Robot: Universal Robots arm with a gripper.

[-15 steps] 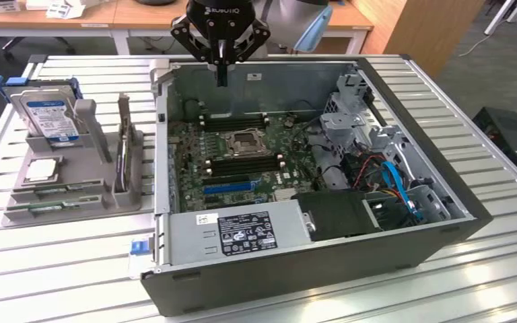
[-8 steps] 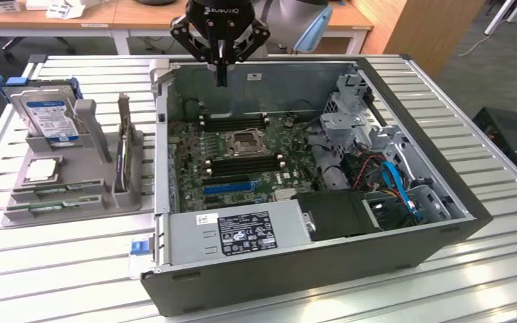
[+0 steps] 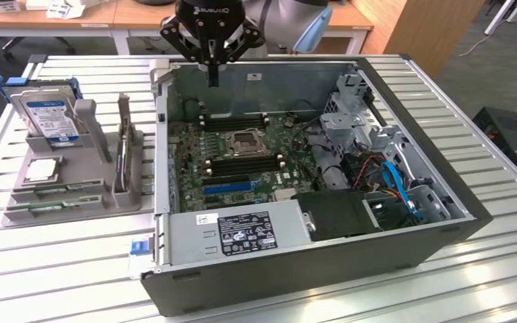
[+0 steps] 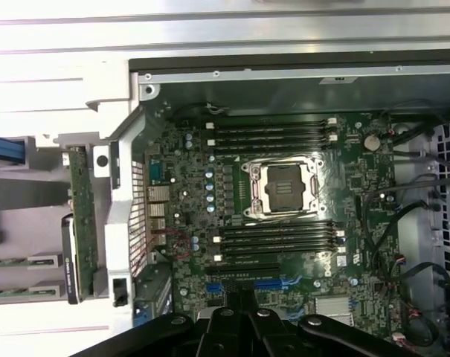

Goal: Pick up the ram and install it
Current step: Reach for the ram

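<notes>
We show a slatted, silver metal table [image 3: 61, 269] carrying an open, dark grey desktop computer case [image 3: 330, 269] that lies on its side. Its green motherboard [image 3: 191, 182] [image 4: 358, 171] faces upward. A silver power supply with a black label [image 3: 240, 232] fills the near corner of the case.

On the exterior view's left of the case, just beside it, stands a grey moulded parts holder [image 3: 88, 114]. It keeps a blue-framed hard drive [image 3: 48, 114] tilted in its far compartment. A square silver processor chip [image 3: 43, 169] lies flat in the middle.

The black gripper [image 3: 212, 82] [image 4: 239, 301] hangs over the far wall of the case with its jaws pressed together. It is well apart from the holder.

On the motherboard, long black memory slots [image 3: 240, 163] [image 4: 277, 238] run on both sides of the square metal processor socket [image 3: 243, 141] [image 4: 280, 186].

We see two long, thin green circuit-board ram sticks [image 3: 56, 192] [image 4: 13, 262] standing on their long edges in the nearest compartments of the holder, outside the case.
</notes>
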